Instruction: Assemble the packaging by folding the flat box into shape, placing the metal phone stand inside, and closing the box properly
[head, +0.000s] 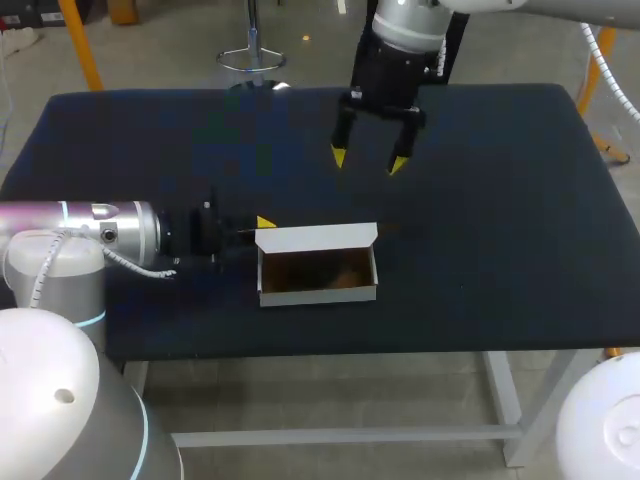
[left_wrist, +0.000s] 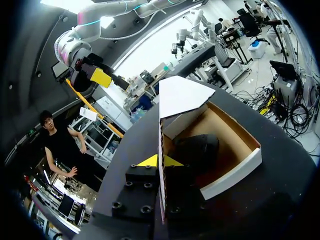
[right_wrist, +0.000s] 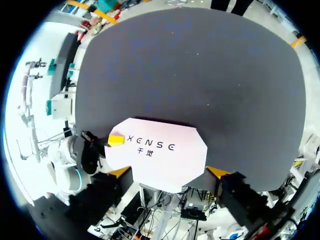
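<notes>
Dark table (head: 500, 250), open white box (head: 318, 292), brown inside

Left pincer (head: 262, 226) reaches in low and level from the left, fingers nipped on the left edge of the box's lid. Right pincer (head: 368, 160) hangs raised, pointing down, fingers spread, empty.

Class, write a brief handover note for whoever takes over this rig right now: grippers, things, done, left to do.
Left gripper: shut on the left edge of the box's lid.
Right gripper: open, hovering above the table behind the box.
Done: box folded up, phone stand lying inside.
Left: fold down the upright lid and close the box.
</notes>
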